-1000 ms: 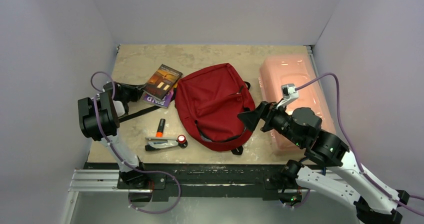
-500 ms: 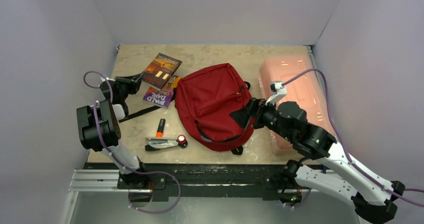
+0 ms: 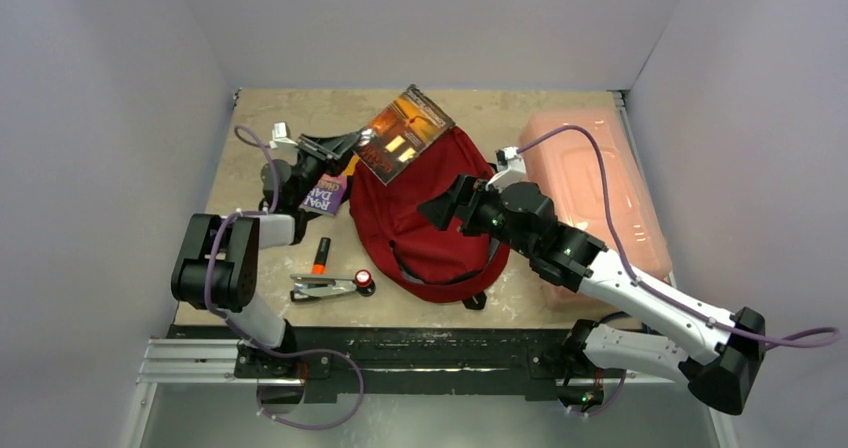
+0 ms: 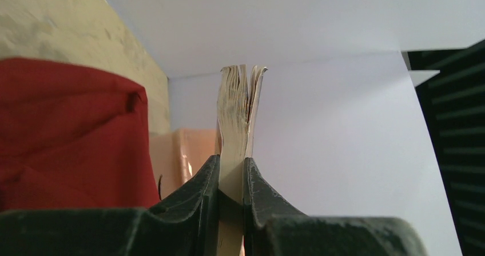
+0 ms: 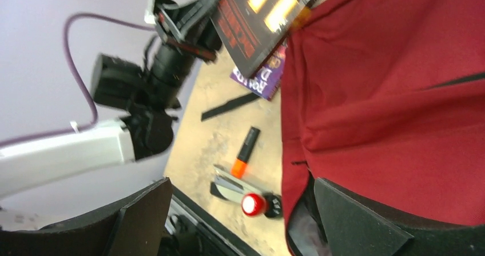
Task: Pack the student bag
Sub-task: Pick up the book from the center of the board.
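We log: left hand (image 4: 231, 173) clamped on a book (image 3: 405, 133) above the student bag (image 3: 425, 223); right hand (image 3: 446, 204) spread wide over it.

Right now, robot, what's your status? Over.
Left end effector shut on book, over student bag's top. Right end effector open above it. Purple book beside it.

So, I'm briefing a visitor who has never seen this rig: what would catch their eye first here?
The dark red student bag lying mid-table, the biggest thing there. Next, a paperback book clamped in the left fingers and held up over the bag's top edge. The right fingers hover open over the bag, with a pale pink box at the right.
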Action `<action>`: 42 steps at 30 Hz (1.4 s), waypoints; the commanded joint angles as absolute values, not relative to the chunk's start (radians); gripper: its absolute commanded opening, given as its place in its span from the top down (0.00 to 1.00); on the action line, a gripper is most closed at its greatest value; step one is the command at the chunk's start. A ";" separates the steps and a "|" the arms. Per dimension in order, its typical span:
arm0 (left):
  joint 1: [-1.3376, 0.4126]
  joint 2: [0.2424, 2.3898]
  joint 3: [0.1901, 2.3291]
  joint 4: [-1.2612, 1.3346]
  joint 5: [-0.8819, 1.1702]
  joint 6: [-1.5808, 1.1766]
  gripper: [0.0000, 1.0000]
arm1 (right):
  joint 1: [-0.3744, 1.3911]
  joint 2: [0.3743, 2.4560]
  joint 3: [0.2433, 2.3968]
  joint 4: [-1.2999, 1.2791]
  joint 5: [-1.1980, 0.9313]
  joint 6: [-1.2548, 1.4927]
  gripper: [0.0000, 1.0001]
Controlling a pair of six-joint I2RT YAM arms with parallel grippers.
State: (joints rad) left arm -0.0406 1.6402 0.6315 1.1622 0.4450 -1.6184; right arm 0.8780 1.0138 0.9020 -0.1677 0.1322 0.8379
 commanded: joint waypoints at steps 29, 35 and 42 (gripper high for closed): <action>-0.553 1.546 0.617 1.425 0.428 -1.655 1.00 | 0.848 0.814 0.484 0.474 0.380 1.116 0.49; -0.610 1.593 0.706 1.422 0.546 -1.635 1.00 | 0.848 0.704 0.486 0.389 0.459 1.083 0.91; -0.620 1.657 0.725 1.367 0.596 -1.634 0.62 | 0.848 0.612 0.619 0.150 0.522 0.921 1.00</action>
